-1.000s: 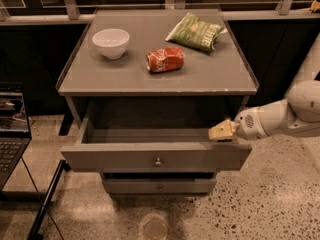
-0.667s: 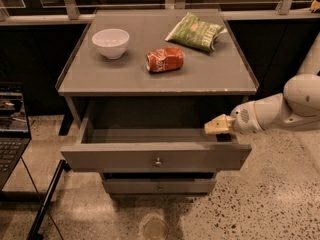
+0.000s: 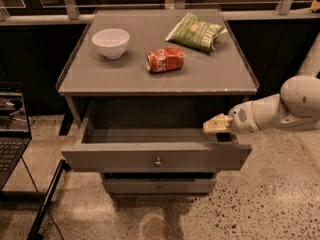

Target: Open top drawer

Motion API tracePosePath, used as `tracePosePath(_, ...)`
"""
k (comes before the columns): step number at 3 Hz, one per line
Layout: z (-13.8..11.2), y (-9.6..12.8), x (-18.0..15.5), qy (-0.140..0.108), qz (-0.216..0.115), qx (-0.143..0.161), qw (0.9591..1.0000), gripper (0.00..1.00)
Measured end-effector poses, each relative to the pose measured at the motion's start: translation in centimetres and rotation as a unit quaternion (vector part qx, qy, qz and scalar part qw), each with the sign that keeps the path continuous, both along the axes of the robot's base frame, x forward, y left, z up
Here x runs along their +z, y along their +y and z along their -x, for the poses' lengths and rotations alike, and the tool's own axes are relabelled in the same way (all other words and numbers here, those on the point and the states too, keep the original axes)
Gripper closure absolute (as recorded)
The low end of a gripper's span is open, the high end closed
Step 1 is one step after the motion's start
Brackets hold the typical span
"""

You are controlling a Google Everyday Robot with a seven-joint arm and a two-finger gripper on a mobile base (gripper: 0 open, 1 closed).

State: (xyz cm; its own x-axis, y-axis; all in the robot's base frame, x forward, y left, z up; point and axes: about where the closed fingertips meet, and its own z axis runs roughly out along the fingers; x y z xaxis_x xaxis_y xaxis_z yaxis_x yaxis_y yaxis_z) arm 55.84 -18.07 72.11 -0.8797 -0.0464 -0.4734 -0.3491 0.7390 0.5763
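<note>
top drawer [image 3: 125,157] stands open, front running left-right; knob [image 3: 158,161] lies down-left of gripper [image 3: 216,125]; gripper state: cannot tell.

Nothing legible stood anywhere in view. The green bag [image 3: 196,31], at about one o'clock on the cabinet top [image 3: 125,81], carried pale lettering that could not be made out. The red can [image 3: 165,60] near the middle showed light marks (white on red), but no letter could be told. The laptop [image 3: 11,129] at nine o'clock had a lit screen with no readable words. The gripper [image 3: 217,124] hung at three o'clock, over the right end of the pulled-out top drawer [image 3: 155,156], with no readable label.
</note>
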Motion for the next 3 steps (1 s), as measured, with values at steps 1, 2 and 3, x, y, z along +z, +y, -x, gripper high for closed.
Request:
tracePosePath(1,-0.7,-0.1,-2.1,0.012,0.010,-0.014,0.9998,1.00)
tracePosePath(2,-1.4,-0.3,-4.1,0.022,0.027,-0.029,0.9990,1.00)
tracePosePath(3,-1.5,-1.0,-5.9,0.041,0.048,-0.033,0.9975,1.00)
